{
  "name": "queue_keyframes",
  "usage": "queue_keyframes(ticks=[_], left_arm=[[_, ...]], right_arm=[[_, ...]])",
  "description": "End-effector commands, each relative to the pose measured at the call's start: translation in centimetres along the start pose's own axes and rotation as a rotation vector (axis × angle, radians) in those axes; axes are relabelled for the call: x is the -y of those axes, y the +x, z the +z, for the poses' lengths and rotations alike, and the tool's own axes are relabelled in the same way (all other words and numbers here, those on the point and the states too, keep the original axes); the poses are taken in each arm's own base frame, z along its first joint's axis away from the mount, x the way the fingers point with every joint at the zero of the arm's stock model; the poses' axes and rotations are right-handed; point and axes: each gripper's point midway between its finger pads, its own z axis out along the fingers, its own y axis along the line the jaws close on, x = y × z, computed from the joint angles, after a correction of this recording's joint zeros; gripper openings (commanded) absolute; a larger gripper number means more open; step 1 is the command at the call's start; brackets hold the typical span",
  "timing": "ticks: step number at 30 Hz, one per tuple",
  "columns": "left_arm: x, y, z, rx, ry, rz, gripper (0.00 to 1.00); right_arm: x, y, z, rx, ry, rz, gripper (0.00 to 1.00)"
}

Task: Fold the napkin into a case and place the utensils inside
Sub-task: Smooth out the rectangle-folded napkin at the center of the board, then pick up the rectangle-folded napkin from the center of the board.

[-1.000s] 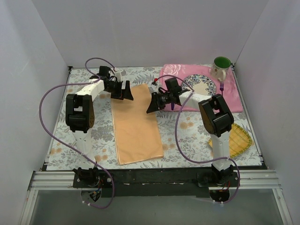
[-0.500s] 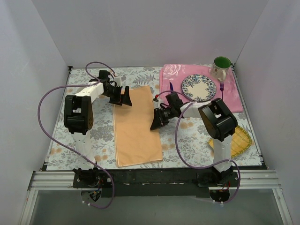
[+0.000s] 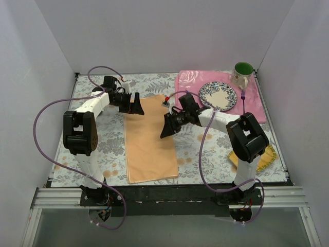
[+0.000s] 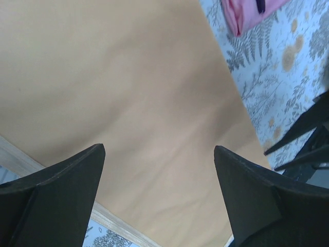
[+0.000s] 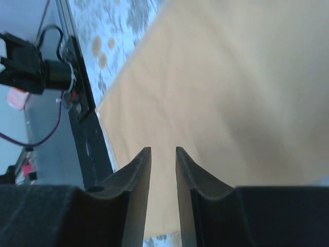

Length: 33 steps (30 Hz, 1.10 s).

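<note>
The peach-orange napkin [image 3: 149,139] lies folded into a long strip on the floral table cover. My left gripper [image 3: 136,105] hovers open over the strip's far left corner, and the cloth [image 4: 128,77] fills the wide gap between its fingers [image 4: 159,149]. At the strip's right edge is my right gripper [image 3: 165,131], its jaws a narrow gap apart with nothing between them, only the napkin [image 5: 231,77] below [image 5: 163,149]. The purple fork [image 3: 243,95] lies right of the plate. A dark knife end [image 4: 260,5] shows on the pink placemat; my right arm covers it from above.
A patterned plate [image 3: 218,95] rests on the pink floral placemat [image 3: 190,80], with a green-lined mug [image 3: 242,72] at its far right corner. A yellow woven mat [image 3: 264,154] lies by the right arm's base. White walls enclose the table.
My right gripper swung from beside the placemat toward the near side, then back up to the napkin's right edge. The left gripper shifted slightly toward the near side. The napkin has shifted slightly.
</note>
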Motion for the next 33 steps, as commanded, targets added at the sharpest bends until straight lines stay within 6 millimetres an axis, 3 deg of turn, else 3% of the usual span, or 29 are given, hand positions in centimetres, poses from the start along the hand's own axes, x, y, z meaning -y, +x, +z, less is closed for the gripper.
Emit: queue_keyframes(ticks=[1,2,3,4,6,9,12,13,14,15,16,17,18,19,20,21,22,23,25,27,28,30,33], left_arm=[[0.4,-6.8,-3.4,0.214,-0.015,0.07,0.87],[0.2,-7.3,-3.5,0.225,-0.018,0.076,0.87],[0.0,-7.5,-3.4,0.226,-0.014,0.082,0.86],[0.0,-7.4,-3.3,0.217,-0.006,0.096,0.86],[0.3,-7.0,-3.1,0.201,0.022,0.112,0.84],[0.7,-4.9,-3.2,0.155,0.04,0.169,0.81],[2.0,-1.1,-4.1,0.077,0.094,0.291,0.76],[3.4,1.0,-4.7,0.033,0.155,0.301,0.74],[3.6,2.4,-5.0,0.022,0.178,0.461,0.72],[5.0,4.5,-6.1,0.017,0.201,0.524,0.71],[5.6,6.5,-6.6,-0.008,0.222,0.567,0.7],[6.1,7.5,-7.1,-0.005,0.215,0.618,0.69],[6.8,9.7,-7.6,-0.002,0.214,0.705,0.68],[7.4,11.1,-8.1,-0.015,0.223,0.745,0.67],[7.8,12.6,-8.1,-0.046,0.221,0.804,0.67],[7.8,15.4,-7.7,-0.086,0.251,0.874,0.67],[8.8,16.6,-8.7,-0.086,0.244,0.94,0.67],[9.3,18.2,-8.7,-0.112,0.263,1.001,0.67],[10.1,21.1,-9.3,-0.123,0.283,1.126,0.67],[10.9,22.7,-9.5,-0.141,0.304,1.208,0.66],[11.0,24.2,-9.5,-0.169,0.332,1.222,0.65],[11.2,25.6,-9.6,-0.206,0.35,1.284,0.63],[11.4,26.2,-9.3,-0.213,0.349,1.329,0.63]], right_arm=[[-3.3,-9.6,-3.5,0.181,0.023,-0.272,0.36],[-2.4,-9.6,-3.1,0.16,0.04,-0.258,0.36],[-2.7,-11.7,-3.5,0.179,0.051,-0.34,0.36],[-2.2,-11.7,-3.4,0.161,0.062,-0.336,0.35],[-1.4,-11.2,-2.8,0.107,0.06,-0.338,0.34],[-0.3,-9.6,-2.3,0.051,0.064,-0.305,0.35],[-0.4,-7.4,-2.9,-0.007,0.055,-0.308,0.35],[-0.8,-6.3,-3.4,-0.023,0.051,-0.339,0.35],[-1.3,-5.3,-3.7,-0.034,0.035,-0.35,0.35],[-1.8,-4.2,-4.1,-0.049,0.023,-0.359,0.35],[-3.6,-4.0,-5.2,-0.025,0.007,-0.42,0.35],[-3.2,-1.2,-5.2,-0.06,-0.007,-0.456,0.36],[-3.7,-0.3,-5.5,-0.061,-0.008,-0.507,0.36],[-5.4,0.2,-6.1,-0.044,-0.008,-0.605,0.37],[-5.1,2.2,-6.1,-0.07,-0.007,-0.677,0.38],[-5.4,3.1,-6.2,-0.076,-0.008,-0.735,0.38],[-7.1,3.6,-6.3,-0.065,-0.02,-0.84,0.38],[-6.1,5.9,-5.9,-0.11,-0.004,-0.907,0.38],[-7.4,7.6,-5.7,-0.122,-0.025,-1.032,0.38],[-6.9,9.6,-5.2,-0.146,-0.028,-1.125,0.38],[-7.9,10.5,-4.8,-0.152,-0.054,-1.188,0.38],[-7.9,11.6,-4.2,-0.171,-0.065,-1.277,0.38],[-9.1,12.5,-2.9,-0.176,-0.083,-1.378,0.38]])
